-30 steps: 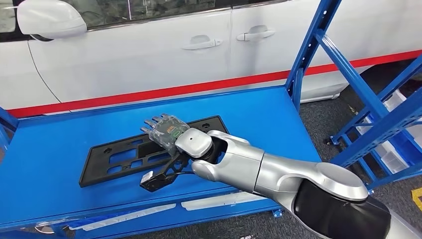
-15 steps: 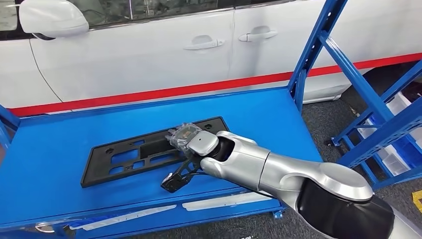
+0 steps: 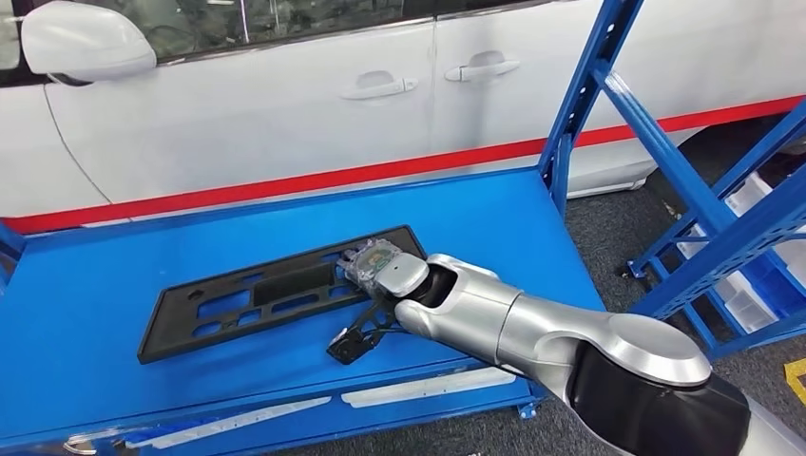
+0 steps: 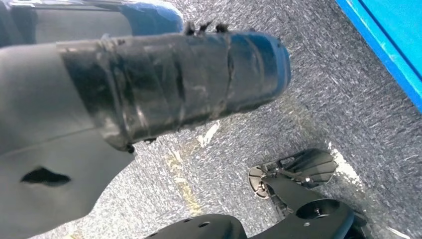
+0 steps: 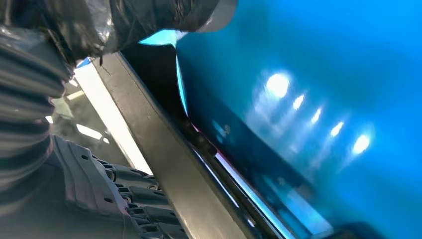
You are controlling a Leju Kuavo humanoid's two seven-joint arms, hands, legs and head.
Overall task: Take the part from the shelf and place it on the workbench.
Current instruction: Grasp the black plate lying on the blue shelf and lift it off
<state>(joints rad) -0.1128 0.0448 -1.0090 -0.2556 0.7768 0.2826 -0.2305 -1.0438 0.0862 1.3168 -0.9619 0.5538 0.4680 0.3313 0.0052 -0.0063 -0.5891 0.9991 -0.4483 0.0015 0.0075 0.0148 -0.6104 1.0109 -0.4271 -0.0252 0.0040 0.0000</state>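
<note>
- Since a second ago the right hand [image 3: 380, 268] has folded down from a raised, spread pose above the part [image 3: 276, 291] onto its right end, and the long black piece now lies a little further toward the left of the head view.
- Right hand sits just right of centre in the head view, wrist bent down, resting on the part's right end; its fingers curl over that end, but whether they are clamped on it I cannot tell.
- Long black part lies flat on the blue shelf [image 3: 114, 370], running from centre-left up to centre, tilted slightly, its left end lower in the frame.
- Open blue deck shows on all sides of the part: a broad strip between it and the shelf's front lip at the bottom, and another between it and the rear edge.
- Blue upright post [image 3: 580, 95] rises at the shelf's right rear corner, well apart from the hand; diagonal blue braces [image 3: 722, 237] cross the right side of the frame.
- White car [image 3: 285, 95] with a red stripe fills the top of the frame, just behind the shelf's rear edge.
- Left hand [image 4: 164, 79] hangs over grey carpeted floor [image 4: 318, 99]; its taped fingers lie close together, holding nothing visible.
</note>
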